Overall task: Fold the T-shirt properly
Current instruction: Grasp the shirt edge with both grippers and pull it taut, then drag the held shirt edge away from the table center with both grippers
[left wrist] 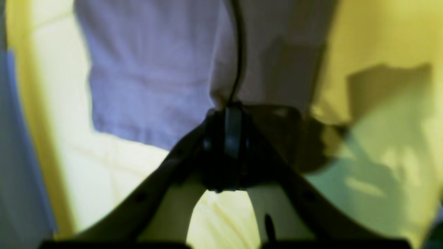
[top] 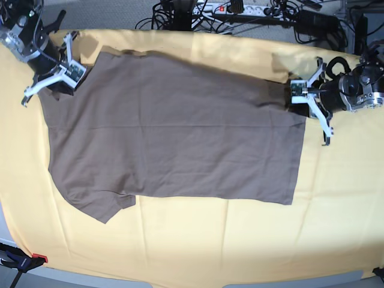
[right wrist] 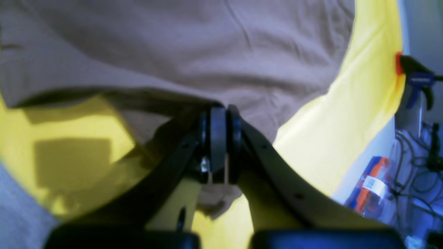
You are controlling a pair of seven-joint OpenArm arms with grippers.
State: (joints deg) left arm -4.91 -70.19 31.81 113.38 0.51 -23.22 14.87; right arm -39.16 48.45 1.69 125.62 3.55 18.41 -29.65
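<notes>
The T-shirt (top: 174,132) lies spread on the cloth (top: 240,240), between the right gripper (top: 57,81) and the left gripper (top: 300,96) at its far corners.

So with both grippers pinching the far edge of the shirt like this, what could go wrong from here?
1. The right gripper holds only a thin bit of the T-shirt edge, so it could slip out mid-fold.
2. The left gripper sits where shirt meets the yellow cloth; blur hides whether it pinched both, which would drag the cover.
3. The lower sleeve lies crumpled and may fold in crooked.
</notes>
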